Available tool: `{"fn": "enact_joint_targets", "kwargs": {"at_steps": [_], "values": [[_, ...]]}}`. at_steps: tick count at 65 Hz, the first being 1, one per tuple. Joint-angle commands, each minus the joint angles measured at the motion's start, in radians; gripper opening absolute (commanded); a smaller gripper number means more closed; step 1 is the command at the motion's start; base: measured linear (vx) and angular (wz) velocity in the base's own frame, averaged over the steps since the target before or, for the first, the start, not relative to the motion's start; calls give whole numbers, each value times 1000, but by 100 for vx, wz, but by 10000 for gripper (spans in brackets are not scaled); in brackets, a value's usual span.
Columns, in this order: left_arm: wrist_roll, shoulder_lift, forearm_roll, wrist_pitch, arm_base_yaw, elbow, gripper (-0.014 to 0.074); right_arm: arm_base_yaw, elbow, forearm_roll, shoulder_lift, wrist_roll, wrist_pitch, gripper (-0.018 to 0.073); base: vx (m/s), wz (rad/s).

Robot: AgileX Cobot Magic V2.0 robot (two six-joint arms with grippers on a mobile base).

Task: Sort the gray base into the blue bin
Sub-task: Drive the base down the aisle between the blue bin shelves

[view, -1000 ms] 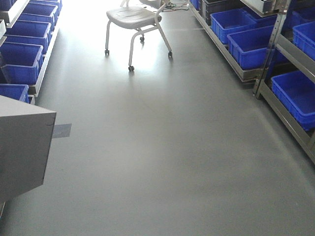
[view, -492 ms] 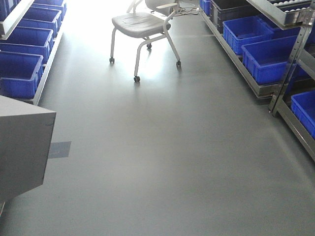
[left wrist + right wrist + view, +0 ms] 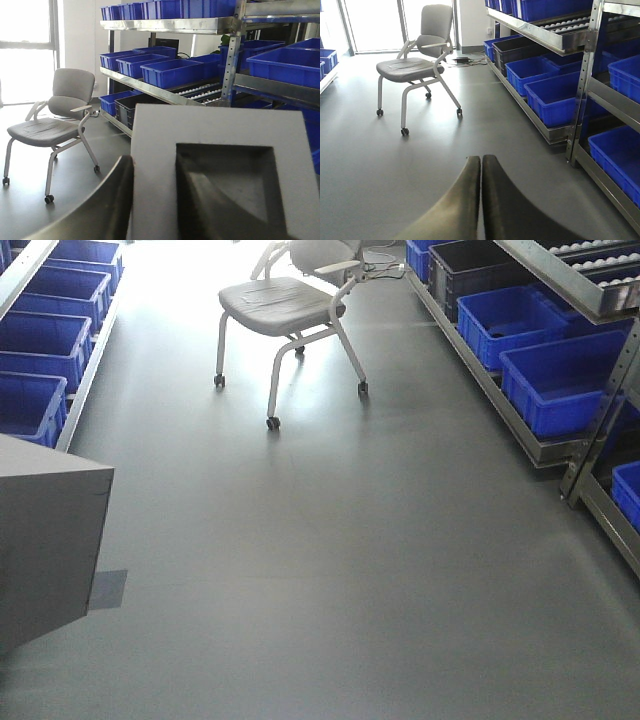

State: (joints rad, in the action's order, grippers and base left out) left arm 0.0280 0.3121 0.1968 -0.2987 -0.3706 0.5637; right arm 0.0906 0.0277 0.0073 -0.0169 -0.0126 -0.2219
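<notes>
Left gripper (image 3: pixel 152 165) pinches gray base (image 3: pixel 215 125) wall, one finger in its pocket, held over floor (image 3: pixel 350 570) at front view's left edge. Right gripper (image 3: pixel 481 162) fingers pressed together, empty. Blue bins (image 3: pixel 560 380) line side racks (image 3: pixel 598 445).

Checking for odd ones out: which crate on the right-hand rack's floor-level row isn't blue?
The black crate, second from the far end of that row. The blue crates flank it on both sides.
</notes>
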Motion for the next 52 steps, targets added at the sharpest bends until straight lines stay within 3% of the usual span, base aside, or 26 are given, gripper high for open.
{"fn": "enact_joint_targets", "kwargs": {"at_steps": [1,52], "values": [[-7,10,15,104,-4,31,2,0,2,-7,-2,13,74,-5,37,1],[-7,12,15,104,-4,31,2,0,2,-7,-2,13,75,-5,34,7]]}}
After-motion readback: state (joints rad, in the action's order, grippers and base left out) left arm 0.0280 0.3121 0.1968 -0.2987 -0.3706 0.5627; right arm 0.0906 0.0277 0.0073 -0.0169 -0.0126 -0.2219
